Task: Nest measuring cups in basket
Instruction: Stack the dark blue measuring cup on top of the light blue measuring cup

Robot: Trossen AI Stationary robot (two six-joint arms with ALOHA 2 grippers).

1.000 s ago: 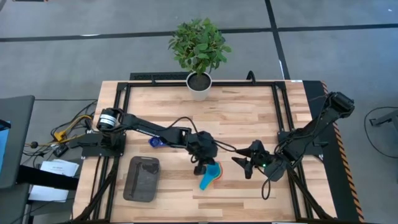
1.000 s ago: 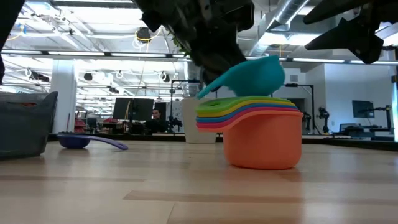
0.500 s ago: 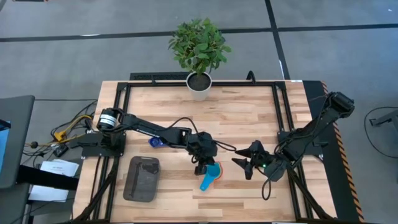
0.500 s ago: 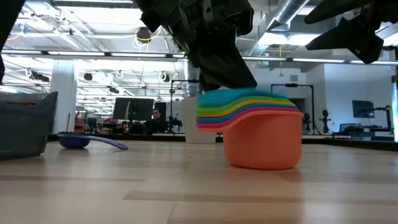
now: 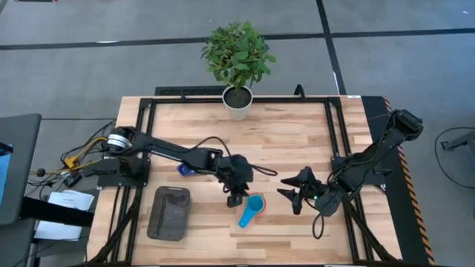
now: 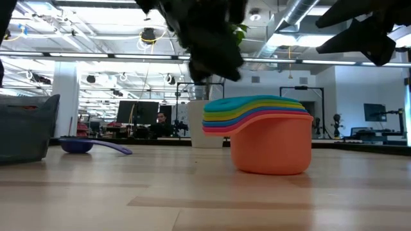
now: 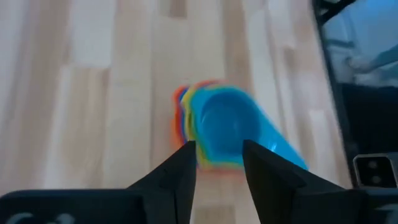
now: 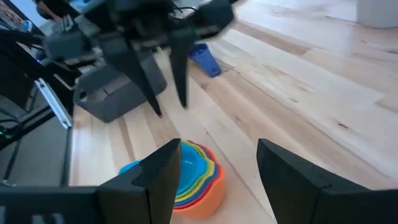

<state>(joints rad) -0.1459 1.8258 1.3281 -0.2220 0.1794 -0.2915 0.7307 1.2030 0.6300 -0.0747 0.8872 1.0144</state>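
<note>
Stack of cups: six small round plastic measuring cups (image 6: 266,131) nested one inside another, orange at the bottom and light blue on top, standing upright on the pale wooden worktop (image 5: 297,148) near its front middle; the light blue flat handle points toward the front edge.
Left gripper: the dark two-finger left gripper (image 5: 235,194) hangs just above and beside the stack, on the side toward the basket; its fingers (image 7: 180,177) stand parted and touch no cup, with the light blue cup showing between them in the left wrist view.
Right gripper: the dark two-finger right gripper (image 5: 291,196) hovers near the stack on the opposite side, its fingers spread wide and holding nothing.
Loose cup: one dark blue plastic measuring cup (image 5: 185,169) lies alone on the worktop beneath the left arm, well apart from the stack.
Basket: the dark grey shallow rectangular basket (image 5: 169,213) with rounded corners rests near the front left of the worktop, apart from the stack.
Background: a green leafy plant in a white pot (image 5: 237,101) stands at the far edge.
</note>
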